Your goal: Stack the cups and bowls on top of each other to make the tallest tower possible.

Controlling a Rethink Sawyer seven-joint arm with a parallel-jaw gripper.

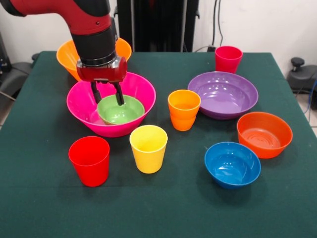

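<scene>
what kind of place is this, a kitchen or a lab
Probably a robotics lab, not a kitchen: a red and black robot arm works over a table draped in green cloth, plastic bowls and cups are laid out as test pieces, and cables hang on the wall behind.

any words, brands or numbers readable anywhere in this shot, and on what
None can be read. The cups, such as the yellow cup, and the bowls, such as the purple bowl, are plain glossy plastic with no print. The red arm and its pincer show no legible label in this view.
</scene>
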